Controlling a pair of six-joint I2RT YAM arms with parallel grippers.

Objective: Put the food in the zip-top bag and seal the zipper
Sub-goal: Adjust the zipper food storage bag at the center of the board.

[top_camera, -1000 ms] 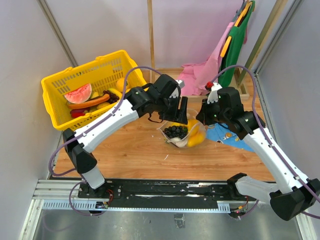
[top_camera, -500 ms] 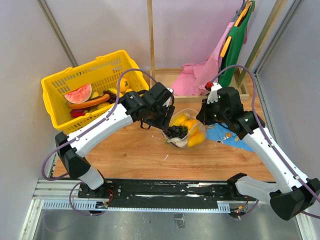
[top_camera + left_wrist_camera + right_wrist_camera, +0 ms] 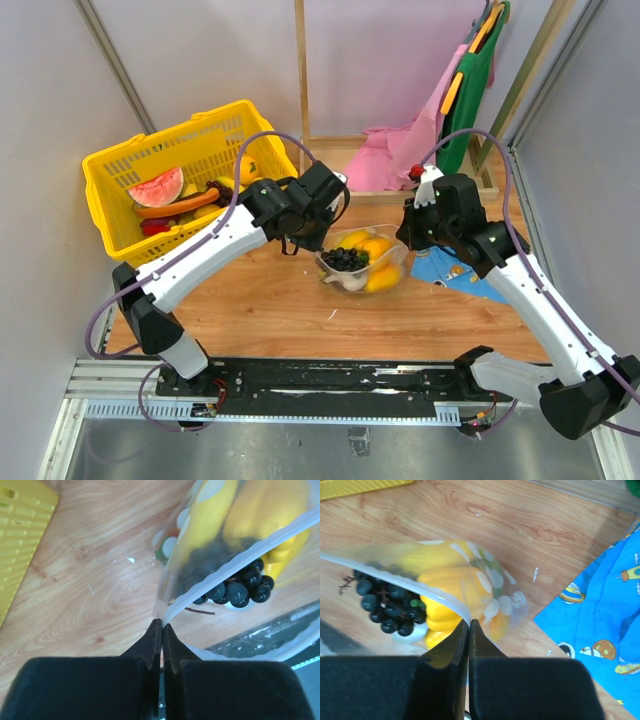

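- Your left gripper [image 3: 157, 622] has its two black fingers pressed together with no gap. They pinch the near end of the thin white zipper strip [image 3: 240, 560], at the corner of the bag's mouth.
- Your right gripper [image 3: 469, 621] is closed in the same way. Its fingertips pinch the opposite end of the zipper [image 3: 447, 602].
- The clear soft-plastic zip-top bag with white round dots [image 3: 362, 262] hangs between the two grippers, above the middle of the light wooden table [image 3: 260, 300]. From the top camera you cannot tell if its bottom touches the wood.
- The mouth of the bag is not sealed: in the left wrist view one white strip runs above the food and a second one curves away below it, and they are apart.
- Inside the bag you can see a cluster of dark purple toy grapes [image 3: 382, 605] near the mouth and a yellow-orange toy pepper [image 3: 447, 587] just beside it. A yellow toy banana [image 3: 210, 520] lies deeper, against the dotted wall.
- The yellow plastic basket with a lattice wall [image 3: 190, 150] stands at the far left of the table, well apart from the bag. It holds a toy watermelon slice [image 3: 157, 186] and other toy food.
- The blue patterned cloth [image 3: 600, 605] lies flat on the table, just to the right of the bag.
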